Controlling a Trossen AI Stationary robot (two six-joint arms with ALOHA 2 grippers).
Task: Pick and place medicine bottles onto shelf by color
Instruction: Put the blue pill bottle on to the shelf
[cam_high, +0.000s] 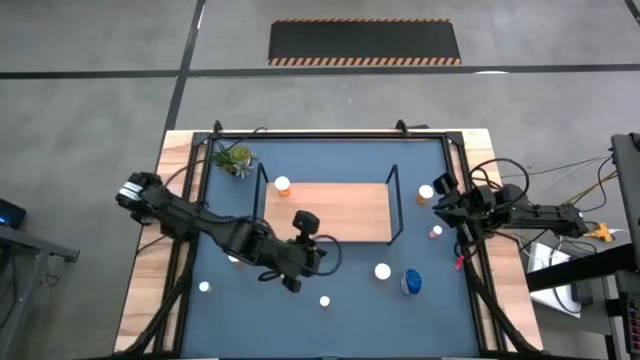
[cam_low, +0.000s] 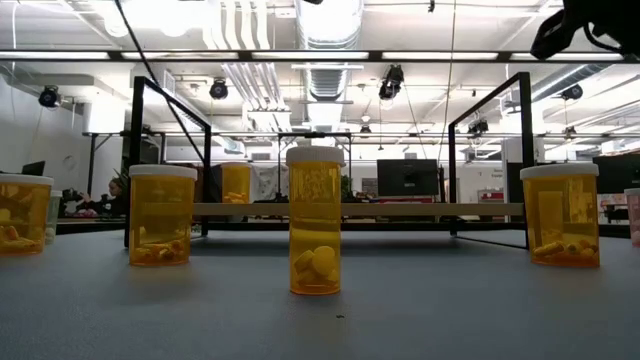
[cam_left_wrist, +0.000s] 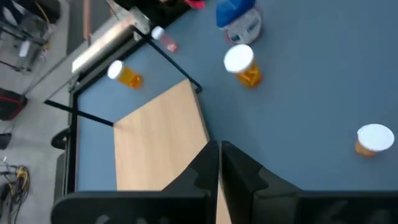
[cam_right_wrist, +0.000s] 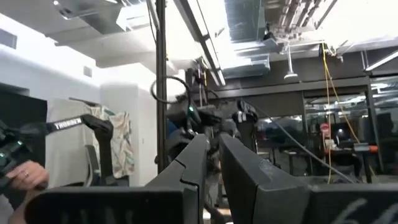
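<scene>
High view: seven white-capped bottles, one blue bottle, one shelf; left gripper closed, empty.

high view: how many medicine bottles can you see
7 bottles clear: one on the shelf's left end, two right of it, one white-capped and one blue in front, two small ones nearer. Perhaps an eighth under the left arm.

Two matte-black jointed arms, thin cables trailing, blocky angular fingers.
</scene>
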